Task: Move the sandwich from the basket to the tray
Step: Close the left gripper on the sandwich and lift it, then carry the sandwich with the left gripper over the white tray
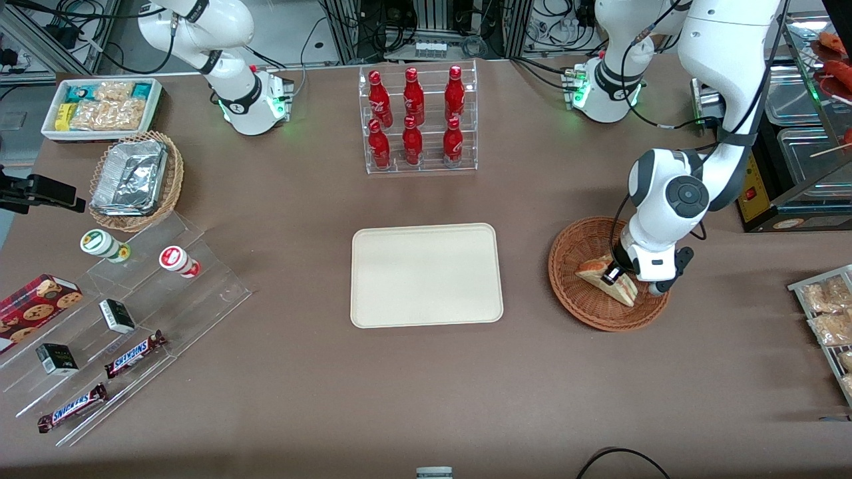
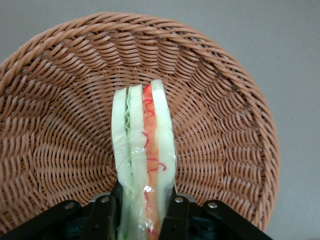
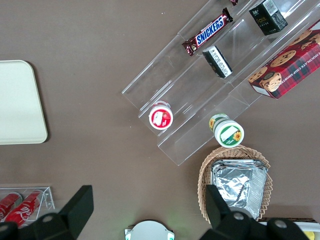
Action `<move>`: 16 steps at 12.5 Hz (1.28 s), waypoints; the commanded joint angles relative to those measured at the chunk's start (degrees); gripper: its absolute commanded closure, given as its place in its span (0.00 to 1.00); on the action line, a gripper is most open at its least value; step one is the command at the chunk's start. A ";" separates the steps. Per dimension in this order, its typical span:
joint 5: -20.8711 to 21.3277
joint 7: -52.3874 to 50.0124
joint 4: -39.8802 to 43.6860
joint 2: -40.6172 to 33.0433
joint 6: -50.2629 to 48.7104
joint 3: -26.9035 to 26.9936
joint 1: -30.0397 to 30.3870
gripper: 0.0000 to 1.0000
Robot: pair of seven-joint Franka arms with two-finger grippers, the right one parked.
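The sandwich [image 1: 607, 277], a wrapped wedge of white bread with red-orange and green layers, lies in the reddish-brown wicker basket [image 1: 569, 283] toward the working arm's end of the table. My gripper [image 1: 616, 275] is down in the basket, shut on the sandwich. The wrist view has both black fingers [image 2: 106, 212] pressed against the sides of the sandwich [image 2: 145, 150], whose cut edge points away over the basket's woven wall [image 2: 225, 125]. The cream tray [image 1: 426, 275] lies empty at the table's middle, beside the basket.
A clear rack of red bottles [image 1: 417, 120] stands farther from the front camera than the tray. Toward the parked arm's end are a tan wicker basket with foil container [image 1: 135, 179], a white snack bin [image 1: 101, 108] and clear steps with snacks [image 1: 126, 332]. Packets [image 1: 825, 313] lie near the working arm's table edge.
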 commanded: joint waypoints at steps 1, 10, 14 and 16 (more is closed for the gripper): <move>0.63 0.20 5.89 -6.11 -15.34 -0.54 -0.53 1.00; -0.24 0.56 36.92 6.58 -34.23 -1.77 -22.04 1.00; 0.10 -2.70 46.78 16.87 -33.88 -2.12 -28.55 1.00; 0.37 -1.30 48.72 21.70 -31.08 -2.12 -31.72 1.00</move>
